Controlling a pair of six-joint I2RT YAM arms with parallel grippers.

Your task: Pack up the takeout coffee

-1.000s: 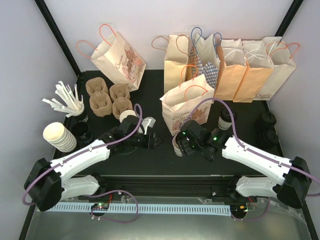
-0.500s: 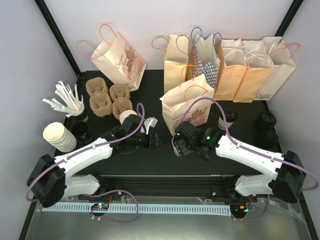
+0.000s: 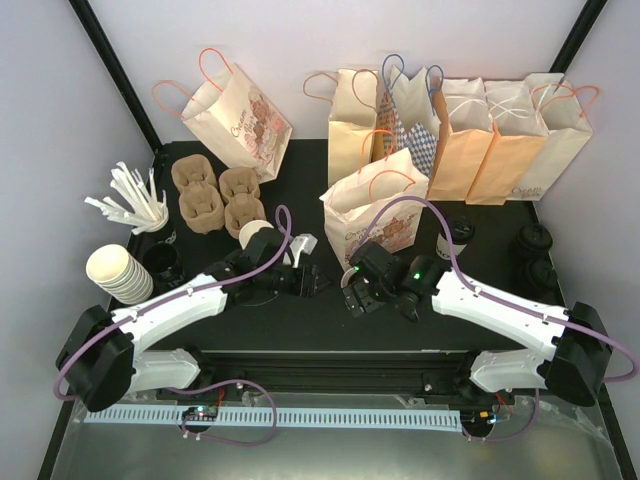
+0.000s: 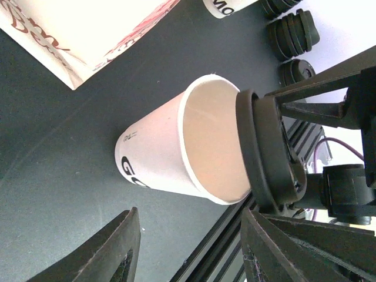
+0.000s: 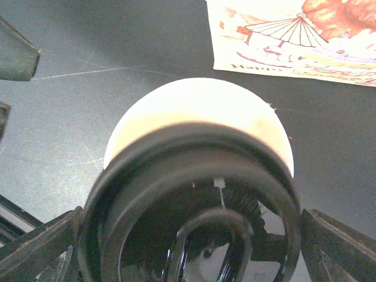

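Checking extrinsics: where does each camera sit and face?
Top external: above and behind the bases, looking down on the table; left arm and right arm show.
Left wrist: low, facing the white cup and black lid; own fingers at bottom.
Right wrist: just above the lid, looking down; own fingers at bottom corners.
Shared: both wrist views show cup and lid.

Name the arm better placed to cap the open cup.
Right: the right gripper brackets the black lid at the rim of the white cup; the left gripper is open and empty.

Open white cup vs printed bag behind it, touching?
Apart. Left wrist view shows a strip of dark table between the white cup and the printed bag.
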